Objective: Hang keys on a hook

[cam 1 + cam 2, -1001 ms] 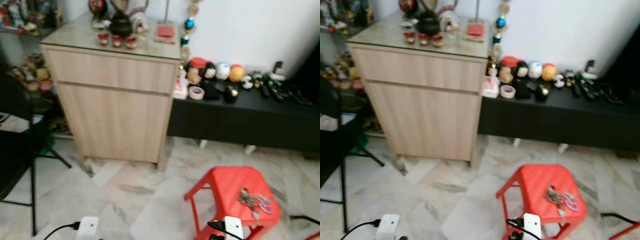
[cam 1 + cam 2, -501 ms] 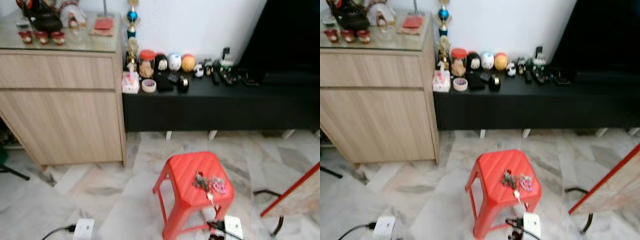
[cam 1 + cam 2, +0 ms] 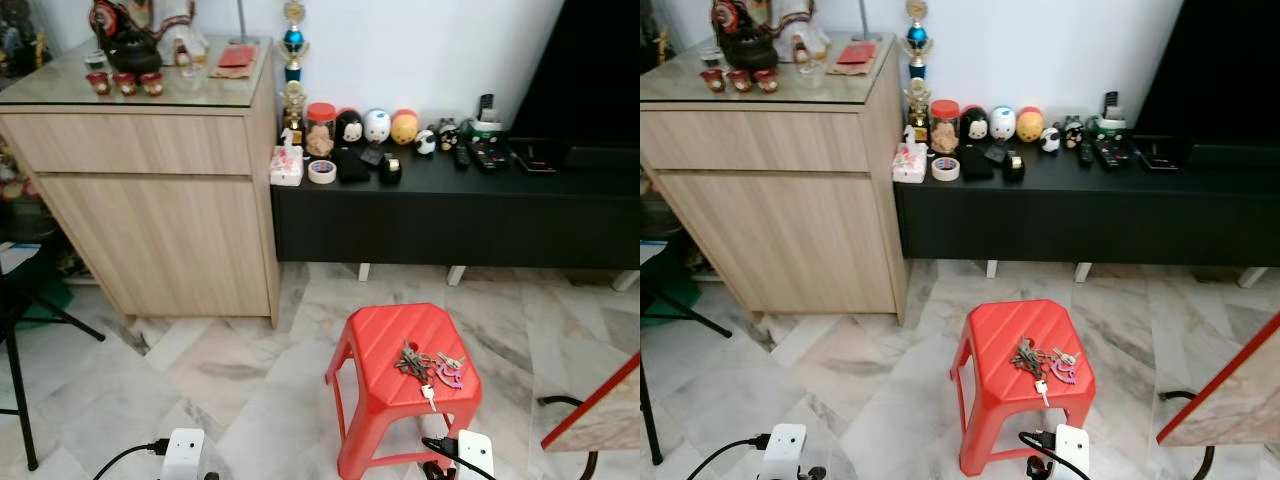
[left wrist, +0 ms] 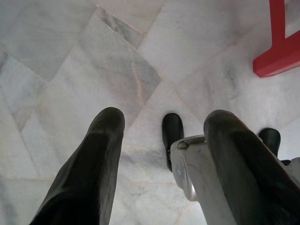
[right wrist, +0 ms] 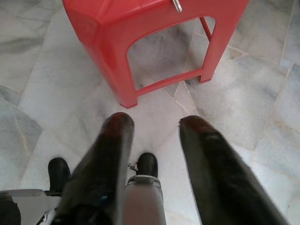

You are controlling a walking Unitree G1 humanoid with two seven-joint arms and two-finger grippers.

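Observation:
A bunch of keys [image 3: 430,365] with a pink tag lies on top of a red plastic stool [image 3: 385,385] on the marble floor ahead of me, slightly to my right. One key hangs over the stool's front edge [image 5: 176,5]. My left gripper [image 4: 161,126] hangs open above bare floor to the left of the stool. My right gripper [image 5: 154,129] hangs open, low in front of the stool. The white wrists of both arms, left [image 3: 183,452] and right [image 3: 470,452], show at the bottom of the eye views.
A wooden cabinet [image 3: 150,190] with ornaments on its glass top stands at the back left. A low black bench [image 3: 450,205] with jars, figurines and remotes runs along the white wall. A black chair leg [image 3: 15,380] is at far left, a red-edged board [image 3: 595,405] at far right.
The camera has swung about: first to the right, then a little back left. The stool with the keys went from the lower right corner to the lower middle. The keys lie as before.

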